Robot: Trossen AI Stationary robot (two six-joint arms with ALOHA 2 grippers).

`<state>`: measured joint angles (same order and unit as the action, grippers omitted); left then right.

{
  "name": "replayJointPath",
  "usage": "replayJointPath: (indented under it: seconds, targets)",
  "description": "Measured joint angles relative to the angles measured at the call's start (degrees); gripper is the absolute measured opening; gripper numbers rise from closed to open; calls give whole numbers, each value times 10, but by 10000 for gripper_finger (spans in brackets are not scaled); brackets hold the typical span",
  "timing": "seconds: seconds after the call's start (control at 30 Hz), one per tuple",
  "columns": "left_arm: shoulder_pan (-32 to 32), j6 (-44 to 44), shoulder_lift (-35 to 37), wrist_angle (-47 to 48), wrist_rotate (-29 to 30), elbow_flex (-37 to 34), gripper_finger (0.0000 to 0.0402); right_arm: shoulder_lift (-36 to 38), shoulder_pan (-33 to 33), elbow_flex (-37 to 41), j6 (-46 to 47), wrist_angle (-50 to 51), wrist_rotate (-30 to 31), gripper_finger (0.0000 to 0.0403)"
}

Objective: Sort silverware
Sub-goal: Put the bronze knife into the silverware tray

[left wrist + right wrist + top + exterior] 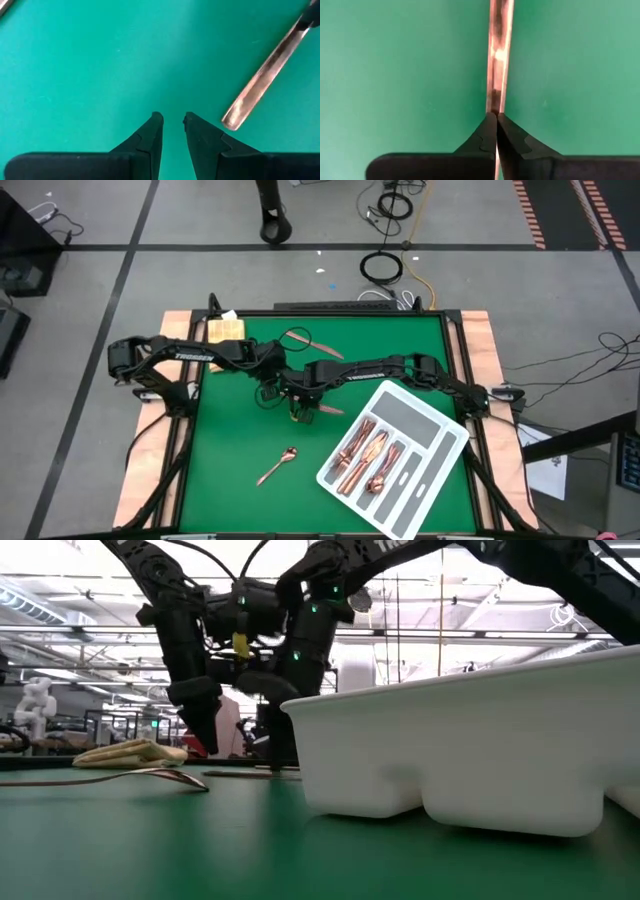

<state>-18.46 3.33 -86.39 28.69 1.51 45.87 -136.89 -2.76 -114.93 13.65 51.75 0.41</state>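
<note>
My right gripper (299,408) stands near the table's middle, pointing down, shut on a thin copper piece of silverware (498,65). My left gripper (268,393) is just to its left, low over the green mat. Its fingers (172,119) are narrowly open and hold nothing; a copper handle's end (260,82) lies flat beside them. A copper spoon (278,467) lies flat on the mat nearer the near edge. Another copper piece (325,348) lies toward the far edge. Several pieces lie in the white-and-grey divided tray (440,420). My right gripper pinches the thin copper piece (496,102) between its two fingertips, coming from above and pointing down. The piece runs straight on ahead of the fingers over the mat. Whether it is lifted or rests on the mat cannot be told.
The tray (470,740) sits aslant at the table's right near part and rises as a white wall in the low view. A folded yellow cloth (228,330) lies at the far left corner. Bare green mat (230,440) stretches to the near left.
</note>
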Motion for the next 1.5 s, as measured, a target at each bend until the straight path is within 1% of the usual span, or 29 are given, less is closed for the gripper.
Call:
replayJointPath:
  seconds: [0.2,0.33,0.4,0.47,0.57,0.73,0.87,0.93,1.17,1.3,1.5]
  targets:
    - [-14,0,0,11,21,0,91,1,0,-32,-9,23,8,4]
    - [-39,0,1,16,20,0,91,2,0,-45,-23,45,31,2]
    - [-51,1,1,16,2,-3,91,2,-1,-45,-28,44,24,3]
    - [-60,2,1,10,-24,-5,91,1,-7,-45,-24,44,8,17]
    - [-66,-1,1,-28,-56,-16,91,-1,-14,-45,-10,43,14,52]
    - [-67,-1,-10,-43,-61,-36,77,-5,-17,-45,-9,37,16,102]
    - [-67,0,-13,-44,-119,-55,67,-5,-15,-45,-13,33,12,121]
    - [-67,6,-13,-44,-130,-57,65,-5,-16,-45,-22,26,12,125]
    - [-64,33,-12,-39,-135,-57,65,-5,-18,-36,-31,17,12,127]
    - [-63,44,-11,-42,-152,-58,65,-10,-17,-28,-54,-4,-8,128]
    - [-62,48,-11,-46,-153,-58,65,-26,-20,-20,-58,-22,-9,128]
